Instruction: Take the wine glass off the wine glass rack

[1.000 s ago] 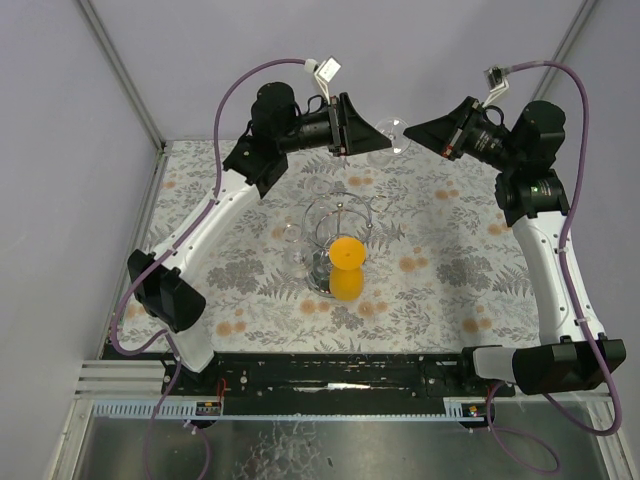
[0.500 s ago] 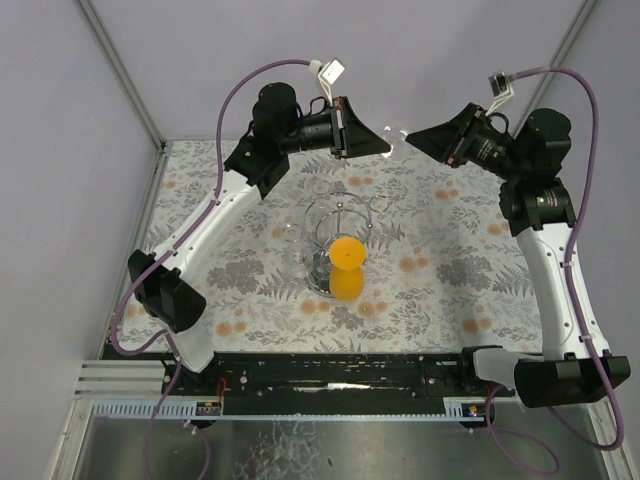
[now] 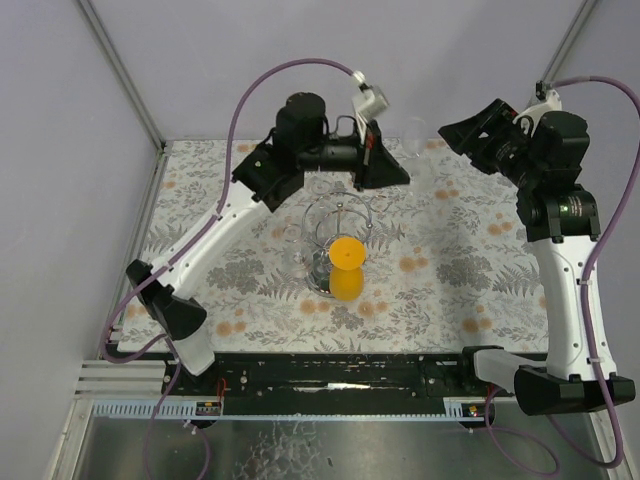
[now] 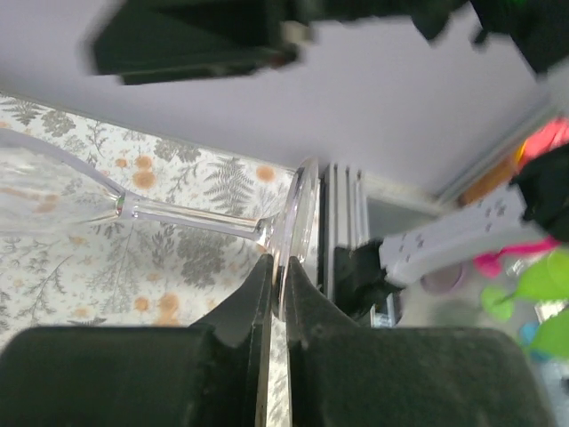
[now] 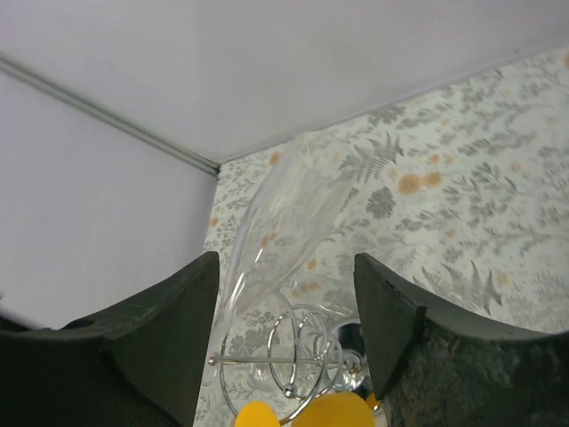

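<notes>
Left arm (image 3: 215, 235) is raised and stretched toward far centre, wrist pointed right. Left gripper (image 4: 277, 267) is clamped on the foot of the glass (image 4: 187, 218). Right arm (image 3: 560, 270) is stood upright, wrist bent left. Right gripper (image 5: 284, 262) is spread wide, faced toward the left one, not touching.

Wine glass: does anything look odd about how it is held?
Yes. The wine glass lies sideways in mid-air, pinched only by the edge of its foot in the left gripper, stem level. The open right gripper frames its bowl, apparently without touching. Nothing looks broken.
</notes>
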Controlling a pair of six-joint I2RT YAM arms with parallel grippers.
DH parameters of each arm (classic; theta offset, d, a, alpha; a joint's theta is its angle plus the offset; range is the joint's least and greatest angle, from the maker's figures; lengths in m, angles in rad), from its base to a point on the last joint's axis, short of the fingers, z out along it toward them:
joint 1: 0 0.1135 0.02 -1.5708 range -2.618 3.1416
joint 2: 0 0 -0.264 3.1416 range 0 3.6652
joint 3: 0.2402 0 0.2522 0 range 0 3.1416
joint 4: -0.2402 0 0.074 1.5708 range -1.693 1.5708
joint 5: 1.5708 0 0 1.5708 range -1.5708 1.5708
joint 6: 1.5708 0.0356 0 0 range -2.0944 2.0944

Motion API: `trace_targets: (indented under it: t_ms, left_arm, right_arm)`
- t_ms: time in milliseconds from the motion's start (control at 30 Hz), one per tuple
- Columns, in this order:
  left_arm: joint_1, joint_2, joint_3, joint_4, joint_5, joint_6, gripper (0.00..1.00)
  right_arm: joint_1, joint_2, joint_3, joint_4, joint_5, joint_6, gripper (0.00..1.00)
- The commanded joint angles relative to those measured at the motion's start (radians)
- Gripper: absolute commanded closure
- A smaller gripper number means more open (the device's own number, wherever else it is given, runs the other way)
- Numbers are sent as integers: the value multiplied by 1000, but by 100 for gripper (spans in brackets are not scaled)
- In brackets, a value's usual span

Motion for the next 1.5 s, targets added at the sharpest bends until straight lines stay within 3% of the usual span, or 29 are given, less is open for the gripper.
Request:
trace_targets:
  t_ms: [0,300,667,1100,1467]
  left_arm:
    - [-135,-85,13,-190,-107,476,100]
    - [-279,-150,-127,-250,-260,778,100]
    - [-331,-183,-233,-268,-350,981,100]
    - [-417,-187,-282,-283,-402,1098,100]
    - [-432,-191,-323,-287,-441,1145,100]
  right_arm:
    - [-19,9,45,-99,92,31,30]
    - [-67,67,160,-272,12,31,18]
    - [-74,108,140,-400,-200,-53,14]
    - [-74,161,155,-502,-219,-161,11]
    - [-74,185,175,-561,-202,-194,22]
